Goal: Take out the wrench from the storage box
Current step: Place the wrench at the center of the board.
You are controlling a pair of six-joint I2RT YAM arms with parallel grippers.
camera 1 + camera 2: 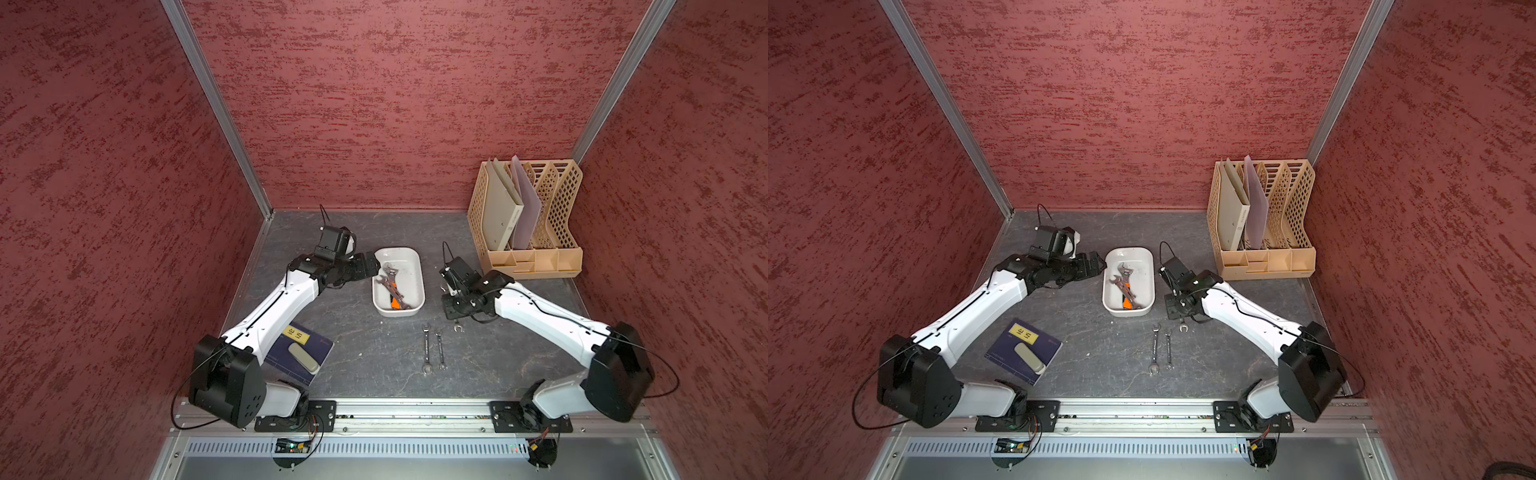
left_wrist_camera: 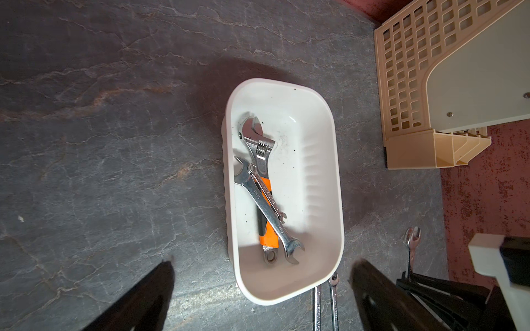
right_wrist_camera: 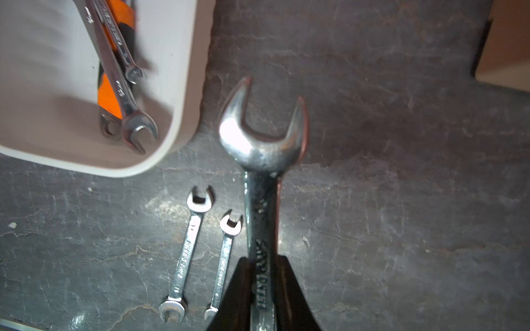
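Right gripper (image 3: 263,262) clamps a wrench (image 3: 262,137), seemingly above the table (image 3: 401,200); left gripper (image 2: 263,265) gapes near the storage box (image 2: 324,172).

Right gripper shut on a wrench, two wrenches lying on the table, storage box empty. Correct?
No: the storage box is not empty. The left wrist view shows an orange-handled adjustable wrench and two open-end wrenches inside. The rest stands: right gripper shut on a wrench, two wrenches lying on the table.

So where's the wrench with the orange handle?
The orange wrench lies inside the white box, under two silver wrenches, as the left wrist view shows. In both top views the box sits mid-table, left of the beige rack.
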